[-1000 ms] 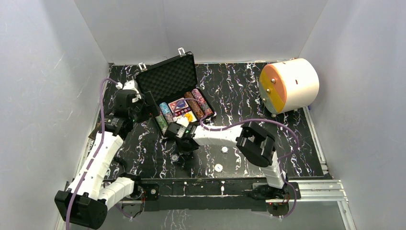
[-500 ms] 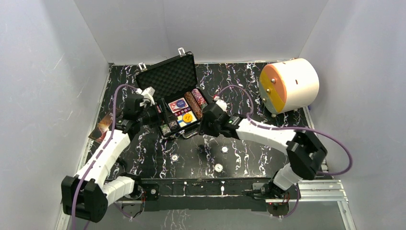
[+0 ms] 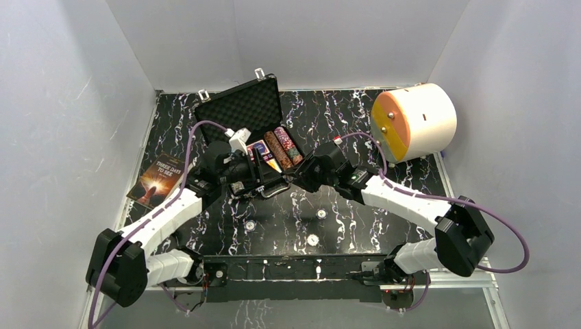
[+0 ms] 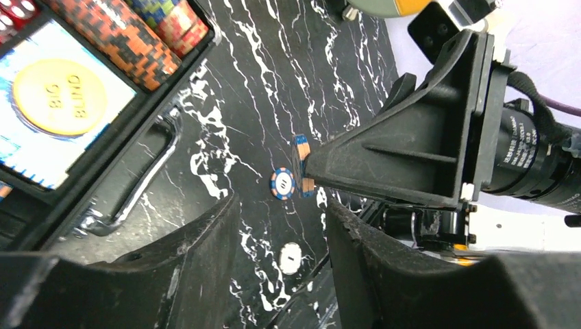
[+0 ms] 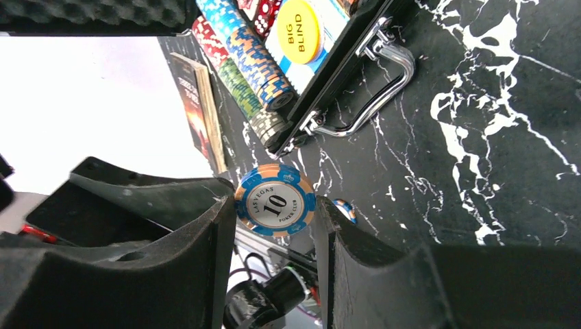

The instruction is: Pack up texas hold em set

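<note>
The black poker case lies open with its lid up, holding rows of chips and a yellow Big Blind button. My right gripper is shut on a blue and orange "10" chip, held upright just off the case's front right corner. My left gripper is open with nothing between its fingers, raised over the table in front of the case handle. It faces the right gripper. Loose on the table lie a blue chip and white chips.
A book lies at the left edge of the table beside the case. A large white cylinder with an orange and yellow face lies at the back right. Another chip sits near the front of the table.
The right arm has risen from the table in front of the case and moved back toward the case. The left gripper has moved right along the case front.
</note>
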You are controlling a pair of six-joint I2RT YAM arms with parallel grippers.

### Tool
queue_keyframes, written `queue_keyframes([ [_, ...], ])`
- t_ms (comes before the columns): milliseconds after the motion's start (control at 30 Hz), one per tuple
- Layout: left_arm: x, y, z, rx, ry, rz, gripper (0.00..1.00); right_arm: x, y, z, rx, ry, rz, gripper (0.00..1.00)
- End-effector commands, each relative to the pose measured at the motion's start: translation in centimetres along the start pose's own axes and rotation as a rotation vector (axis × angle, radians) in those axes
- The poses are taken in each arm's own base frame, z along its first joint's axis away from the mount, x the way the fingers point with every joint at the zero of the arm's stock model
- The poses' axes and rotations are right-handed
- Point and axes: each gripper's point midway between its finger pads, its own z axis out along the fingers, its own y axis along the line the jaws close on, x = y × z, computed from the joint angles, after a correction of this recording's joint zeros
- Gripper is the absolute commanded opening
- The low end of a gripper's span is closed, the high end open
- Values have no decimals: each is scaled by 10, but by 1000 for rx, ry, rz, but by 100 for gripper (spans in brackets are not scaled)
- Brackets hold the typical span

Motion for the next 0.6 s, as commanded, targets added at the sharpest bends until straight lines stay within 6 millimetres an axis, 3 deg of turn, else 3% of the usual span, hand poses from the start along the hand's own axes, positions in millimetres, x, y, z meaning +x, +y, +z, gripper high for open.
queue_keyframes([
  [0,-6,-24,1,94,-58,30,47,-5,35,-15,-132,30,110,47],
  [300,-6,-33,13,123,-60,58,51,-2,42,-13,-147,67,133,48],
  [567,-7,-24,25,62,-56,63,35,2,43,-11,-158,92,139,49],
])
